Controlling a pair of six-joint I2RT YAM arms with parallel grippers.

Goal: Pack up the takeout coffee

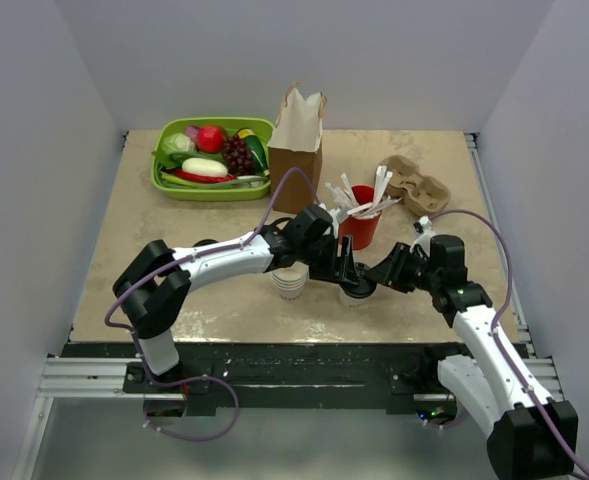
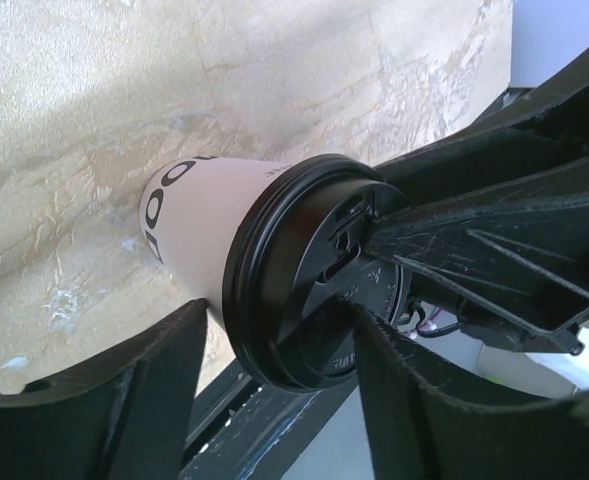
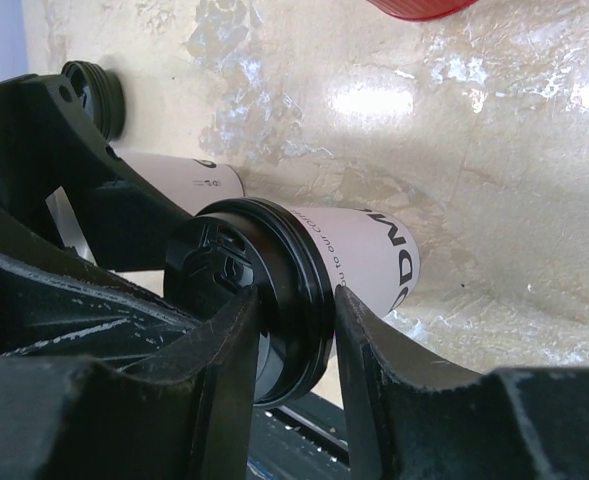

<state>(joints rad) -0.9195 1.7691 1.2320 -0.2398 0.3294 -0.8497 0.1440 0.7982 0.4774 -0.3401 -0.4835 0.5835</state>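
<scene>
- Position of the takeout coffee [image 1: 355, 292], a small white paper cup with a round black plastic sip lid: it stands on the beige marbled table [image 1: 174, 295], about the middle of the near half, between the tips of both arms.
- The left end effector [image 2: 279, 322] reaches in from the left. Its two black fingers [image 2: 144, 400] stand apart, one on each side of the lid. Whether they touch the lid I cannot tell.
- The right end effector [image 3: 296, 300] reaches in from the right. Its fingers [image 3: 394, 400] are part open at the black rim of the lid, one on each side.
- In the left wrist view, one finger of the right end effector lies across the top of the lid.
- A stack of lidless white paper cups [image 1: 290, 282] stands just beside the takeout coffee, on its left, under the left wrist.
- A loose round black plastic lid [image 3: 94, 95] lies on the table beyond the stack, as the right wrist view shows it.
- A red plastic cup with white sticks in it [image 1: 361, 230] stands just behind the takeout coffee.
- Farther back stands an upright brown paper bag [image 1: 296, 150] with an open top. A brown cardboard cup carrier [image 1: 417, 185] lies to its right, and a green plastic tray [image 1: 214, 192] with fruit and vegetables lies to its left.
</scene>
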